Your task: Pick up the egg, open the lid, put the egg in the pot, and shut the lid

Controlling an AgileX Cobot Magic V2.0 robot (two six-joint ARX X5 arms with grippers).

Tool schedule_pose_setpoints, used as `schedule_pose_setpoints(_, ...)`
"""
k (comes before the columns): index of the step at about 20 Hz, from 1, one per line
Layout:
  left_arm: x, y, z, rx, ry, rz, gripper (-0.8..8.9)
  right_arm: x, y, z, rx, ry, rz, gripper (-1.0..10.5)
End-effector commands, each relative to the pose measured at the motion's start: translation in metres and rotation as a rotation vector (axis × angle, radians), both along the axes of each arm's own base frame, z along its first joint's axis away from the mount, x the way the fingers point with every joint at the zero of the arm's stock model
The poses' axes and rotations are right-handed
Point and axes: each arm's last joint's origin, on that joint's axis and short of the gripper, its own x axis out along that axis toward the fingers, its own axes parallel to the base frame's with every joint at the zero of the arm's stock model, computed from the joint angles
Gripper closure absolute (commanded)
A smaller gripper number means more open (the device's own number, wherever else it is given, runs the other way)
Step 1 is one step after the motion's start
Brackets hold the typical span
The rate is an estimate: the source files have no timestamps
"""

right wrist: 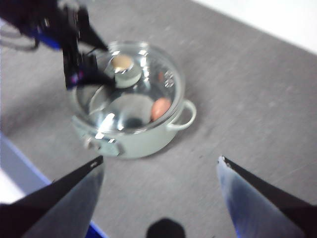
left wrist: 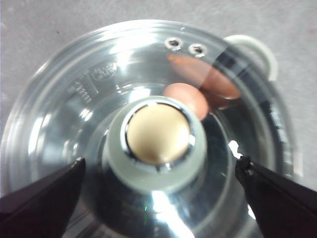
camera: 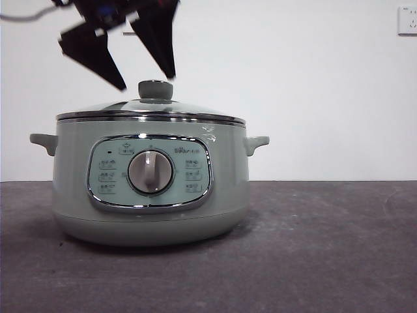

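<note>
Under the glass, upper right of left wrist frame: the egg [left wrist: 187, 98] is seen inside the pot [camera: 150, 189]; fragile, smooth.
Lid [camera: 150, 109]: seated; rigid, slippery; best taken by knob [left wrist: 157, 135].
Left gripper [left wrist: 161, 176]: spread wide, nothing held.
Right gripper [right wrist: 161, 163]: released, well apart.

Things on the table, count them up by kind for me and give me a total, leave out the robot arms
Pots: 1, the pot
Lids: 1, the lid, sitting on the pot
Eggs: 1, the egg, seen through the glass inside the pot
Total: 3
</note>
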Motion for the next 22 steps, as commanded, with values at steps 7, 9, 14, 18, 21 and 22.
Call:
schedule_pose_setpoints(7, -0.077, 0.041, 0.078, -0.056, 0.066, -0.073, 2.23, 0.008, 0.012, -0.017, -0.042, 0.205, 0.095, 5.7)
schedule_pose_setpoints(9, -0.095, 0.05, 0.087, -0.064, 0.076, -0.083, 4.0, 0.011, 0.014, -0.019, -0.059, 0.228, 0.094, 5.7)
schedule_pose_setpoints(14, -0.118, 0.063, 0.095, -0.075, 0.075, -0.096, 8.19, 0.016, 0.018, -0.023, -0.089, 0.246, 0.103, 9.5)
schedule_pose_setpoints(18, -0.119, 0.064, 0.095, -0.071, 0.074, -0.091, 8.17, 0.015, 0.018, -0.022, -0.073, 0.254, 0.078, 9.5)
schedule_pose_setpoints(21, -0.119, 0.064, 0.095, -0.071, 0.073, -0.091, 8.17, 0.013, 0.015, -0.021, -0.068, 0.245, 0.079, 9.5)
schedule_pose_setpoints(22, -0.119, 0.064, 0.095, -0.071, 0.072, -0.091, 8.17, 0.012, 0.015, -0.021, -0.067, 0.244, 0.08, 9.5)
